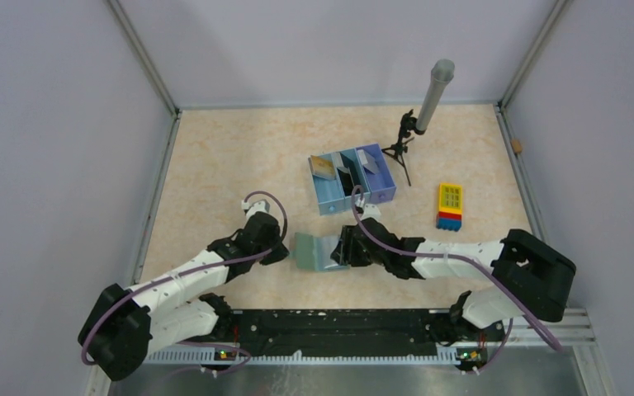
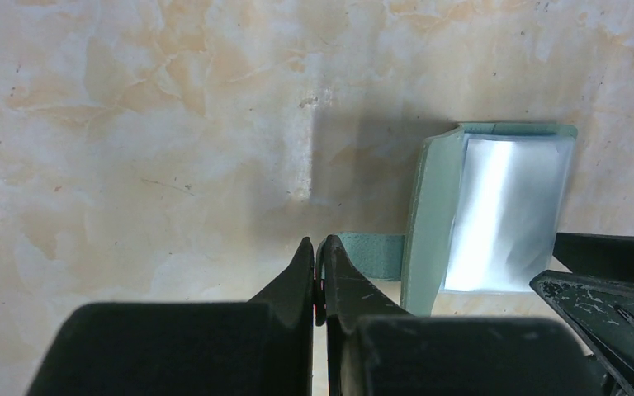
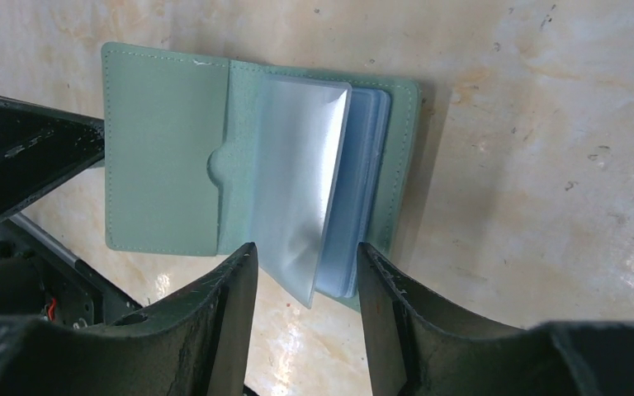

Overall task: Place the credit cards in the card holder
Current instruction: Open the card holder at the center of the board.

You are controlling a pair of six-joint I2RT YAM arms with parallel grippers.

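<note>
The card holder point(image 1: 314, 252) lies open on the table between my two grippers, grey-green with clear plastic sleeves inside. My left gripper point(image 1: 285, 250) is at its left edge and shut point(image 2: 319, 247) on its green strap point(image 2: 376, 254). My right gripper point(image 1: 343, 247) is open point(image 3: 307, 256) at the holder's right half. Its fingers straddle the near edge of the sleeves point(image 3: 297, 198), one of which is lifted. The holder point(image 3: 161, 148) shows no card in it. Cards stand in the blue tray point(image 1: 380, 194): a tan one point(image 1: 324, 166) and a dark one point(image 1: 345, 180).
A grey cylinder on a small black tripod point(image 1: 429, 99) stands behind the tray at the right. A yellow, blue and red brick block point(image 1: 450, 206) lies right of the tray. Grey walls close the table on three sides.
</note>
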